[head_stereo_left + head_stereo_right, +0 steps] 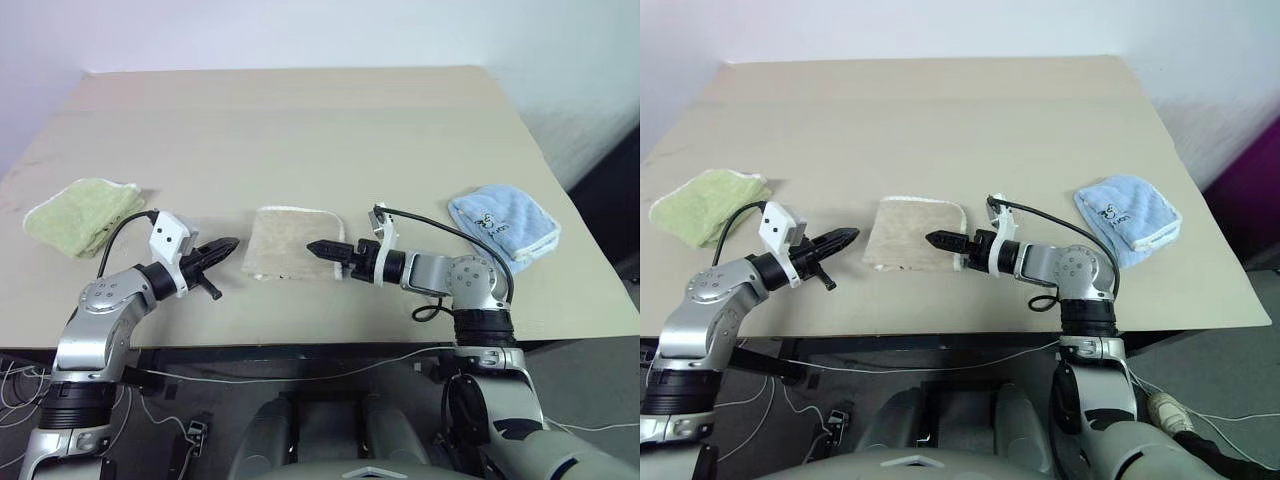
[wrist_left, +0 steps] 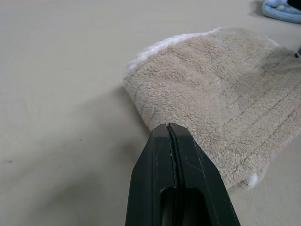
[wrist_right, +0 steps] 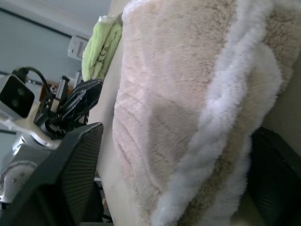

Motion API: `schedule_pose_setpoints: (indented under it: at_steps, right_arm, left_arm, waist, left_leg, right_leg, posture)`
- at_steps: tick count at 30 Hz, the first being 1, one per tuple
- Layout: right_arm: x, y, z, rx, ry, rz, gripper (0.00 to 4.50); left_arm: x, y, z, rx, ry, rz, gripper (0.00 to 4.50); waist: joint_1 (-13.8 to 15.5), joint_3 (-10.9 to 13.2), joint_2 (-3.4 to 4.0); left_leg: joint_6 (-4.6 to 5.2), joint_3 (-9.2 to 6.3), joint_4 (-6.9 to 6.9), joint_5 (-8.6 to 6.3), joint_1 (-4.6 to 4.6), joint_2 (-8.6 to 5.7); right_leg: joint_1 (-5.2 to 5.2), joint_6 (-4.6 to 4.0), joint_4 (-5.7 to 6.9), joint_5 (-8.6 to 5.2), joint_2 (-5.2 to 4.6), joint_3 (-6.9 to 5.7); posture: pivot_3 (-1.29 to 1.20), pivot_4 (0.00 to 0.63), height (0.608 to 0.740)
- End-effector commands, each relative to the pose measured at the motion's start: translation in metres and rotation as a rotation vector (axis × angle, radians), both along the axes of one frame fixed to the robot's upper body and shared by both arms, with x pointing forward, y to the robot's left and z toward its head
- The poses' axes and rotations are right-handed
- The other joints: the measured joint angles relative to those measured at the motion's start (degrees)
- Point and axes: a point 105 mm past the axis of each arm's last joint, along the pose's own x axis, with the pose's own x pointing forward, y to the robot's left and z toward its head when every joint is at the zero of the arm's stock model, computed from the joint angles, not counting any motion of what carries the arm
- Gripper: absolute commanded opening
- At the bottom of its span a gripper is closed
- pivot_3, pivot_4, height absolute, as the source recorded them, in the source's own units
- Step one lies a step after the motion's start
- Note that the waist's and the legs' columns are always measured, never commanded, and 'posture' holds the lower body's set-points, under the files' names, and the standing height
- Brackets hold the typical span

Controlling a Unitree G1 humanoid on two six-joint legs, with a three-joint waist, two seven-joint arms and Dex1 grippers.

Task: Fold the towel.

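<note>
Left eye view gives us the whole table (image 1: 300,120), a wide beige surface. At its near middle lies the towel (image 1: 293,243), tan terry with white edging, already folded into a small rectangle. Toward the robot's right we see a folded light-blue cloth (image 1: 503,224), and toward its left a folded light-green cloth (image 1: 82,213), both well apart from the towel. Our right hand (image 1: 322,248) hovers over the towel's near right corner; through its wrist camera we see its two fingers (image 3: 70,174) spread wide on either side of the towel's white-edged corner, not closed on it. Our left hand (image 1: 218,251) sits just beside the towel's left edge, its fingers pressed together and holding nothing.
</note>
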Motion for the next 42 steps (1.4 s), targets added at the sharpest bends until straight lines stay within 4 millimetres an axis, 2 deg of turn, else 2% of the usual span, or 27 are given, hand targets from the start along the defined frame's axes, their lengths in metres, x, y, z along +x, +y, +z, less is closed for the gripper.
schedule_pose_setpoints:
  at_steps: [1, 10, 15, 18, 20, 22, 25, 27, 29, 31, 34, 38, 42]
  right_arm:
    - [0.001, 0.001, 0.006, 0.022, -0.01, 0.001, 3.19]
    - [-0.008, -0.002, 0.009, 0.062, -0.026, 0.0, 0.04]
    - [-0.009, -0.01, 0.025, 0.116, -0.082, -0.048, 0.01]
    - [-0.001, -0.033, 0.045, 0.135, -0.16, -0.162, 0.01]
    - [0.009, -0.071, 0.074, 0.158, -0.257, -0.317, 0.01]
    - [0.011, -0.101, 0.095, 0.17, -0.317, -0.433, 0.01]
    - [0.01, -0.146, 0.116, 0.146, -0.378, -0.602, 0.01]
    - [0.008, -0.186, 0.133, 0.115, -0.417, -0.764, 0.01]
    - [0.003, -0.218, 0.14, 0.103, -0.413, -0.904, 0.01]
    - [-0.004, -0.241, 0.138, 0.092, -0.38, -0.997, 0.01]
    - [-0.019, -0.266, 0.12, 0.07, -0.28, -1.12, 0.01]
    - [-0.038, -0.275, 0.085, 0.041, -0.12, -1.21, 0.01]
    - [-0.047, -0.277, 0.069, 0.032, -0.036, -1.247, 0.01]
  left_arm:
    - [-0.004, -0.003, 0.01, 0.006, -0.054, -0.011, 0.0]
    - [0.001, -0.004, 0.014, -0.02, -0.069, -0.002, 0.0]
    - [0.003, -0.008, 0.014, -0.037, -0.071, -0.015, 0.0]
    - [0.004, -0.012, 0.014, -0.047, -0.072, -0.023, 0.0]
    - [0.007, -0.016, 0.014, -0.056, -0.074, -0.028, 0.0]
    - [0.009, -0.019, 0.014, -0.064, -0.074, -0.034, 0.0]
    - [0.011, -0.027, 0.011, -0.079, -0.066, -0.06, 0.0]
    - [0.015, -0.037, 0.009, -0.086, -0.06, -0.091, 0.0]
    - [0.02, -0.044, 0.008, -0.09, -0.06, -0.111, 0.0]
    - [0.025, -0.049, 0.01, -0.094, -0.065, -0.126, 0.0]
    - [0.032, -0.057, 0.011, -0.1, -0.069, -0.154, 0.0]
    - [0.035, -0.065, 0.007, -0.09, -0.065, -0.187, 0.0]
    - [0.034, -0.069, 0.005, -0.096, -0.059, -0.201, 0.0]
  waist:
    - [0.0, 0.0, 0.0]
    - [-0.1, 0.0, 0.0]
    - [-0.1, 0.0, 0.0]
    - [0.2, 0.0, 0.01]
    - [0.7, 0.0, 0.02]
    - [1.0, 0.0, 0.02]
    - [1.0, 0.0, 0.03]
    - [1.0, 0.0, 0.03]
    - [0.9, 0.0, 0.03]
    - [0.8, 0.0, 0.03]
    - [0.9, 0.0, 0.01]
    - [0.7, 0.0, 0.03]
    - [0.6, 0.0, 0.05]
  left_leg:
    - [0.0, 0.0, 0.0, 0.0, -0.01, 0.0]
    - [0.0, -0.01, 0.0, 0.0, -0.03, -0.01]
    - [0.0, -0.02, 0.0, 0.0, -0.03, -0.01]
    - [0.0, -0.01, 0.0, 0.0, -0.04, -0.02]
    - [0.0, -0.01, 0.01, 0.0, -0.04, -0.02]
    - [0.0, -0.01, 0.03, 0.0, -0.05, -0.08]
    - [0.01, -0.01, 0.05, 0.0, -0.08, -0.14]
    - [0.01, -0.01, 0.04, 0.0, -0.08, -0.14]
    - [0.02, 0.0, 0.05, 0.0, -0.08, -0.14]
    - [0.03, 0.01, 0.05, 0.01, -0.08, -0.13]
    - [0.03, 0.02, 0.07, 0.01, -0.08, -0.04]
    - [0.06, 0.09, 0.08, 0.0, -0.06, -0.01]
    - [0.07, 0.12, 0.13, 0.0, -0.06, 0.02]
  right_leg:
    - [0.0, 0.0, 0.0, 0.0, -0.01, 0.0]
    - [0.0, 0.0, 0.0, 0.0, -0.02, 0.0]
    - [-0.01, 0.0, -0.01, 0.0, -0.02, -0.02]
    - [0.0, 0.0, -0.01, 0.0, -0.03, -0.02]
    - [-0.01, 0.01, -0.01, 0.0, -0.04, -0.02]
    - [0.01, 0.01, -0.01, 0.01, -0.09, -0.05]
    - [0.02, 0.02, -0.04, 0.0, -0.15, -0.06]
    - [0.04, 0.02, -0.04, 0.0, -0.14, -0.06]
    - [0.05, 0.02, -0.04, 0.0, -0.14, -0.05]
    - [0.05, 0.02, -0.03, 0.0, -0.12, -0.05]
    - [0.06, 0.02, -0.02, 0.0, -0.01, -0.04]
    - [0.1, 0.02, -0.01, 0.0, 0.03, 0.05]
    - [0.09, 0.03, 0.02, 0.0, 0.13, 0.08]
  posture:
    - [0.0, 0.15, 0.74]
    - [0.0, 0.15, 0.74]
    - [0.0, 0.15, 0.74]
    - [0.0, 0.15, 0.74]
    - [0.0, 0.15, 0.74]
    - [0.0, 0.15, 0.74]
    - [0.0, 0.15, 0.74]
    - [0.0, 0.15, 0.74]
    - [0.0, 0.15, 0.74]
    - [0.0, 0.15, 0.74]
    - [0.0, 0.15, 0.74]
    - [0.0, 0.15, 0.74]
    - [0.0, 0.15, 0.74]
